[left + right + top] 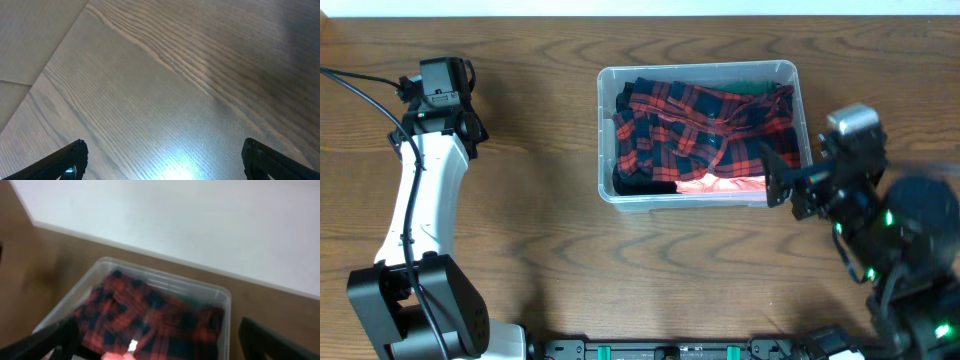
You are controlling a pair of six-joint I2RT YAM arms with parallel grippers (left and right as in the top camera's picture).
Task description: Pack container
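The clear plastic container (606, 120) stands at the table's centre back. A red and dark plaid cloth (705, 125) fills it, with a pink cloth (720, 184) at its front edge and a bit of green at the back. My right gripper (785, 185) is open and empty, just off the container's front right corner. The right wrist view shows the container (226, 305) and plaid cloth (150, 315) between its spread fingers (160, 345). My left gripper (470, 128) is open and empty far to the left, over bare wood (165, 100).
The wooden table's back edge meets a white wall (175, 215). The left arm's white link (425, 200) lies along the table's left side. A black rail (670, 350) runs along the front edge.
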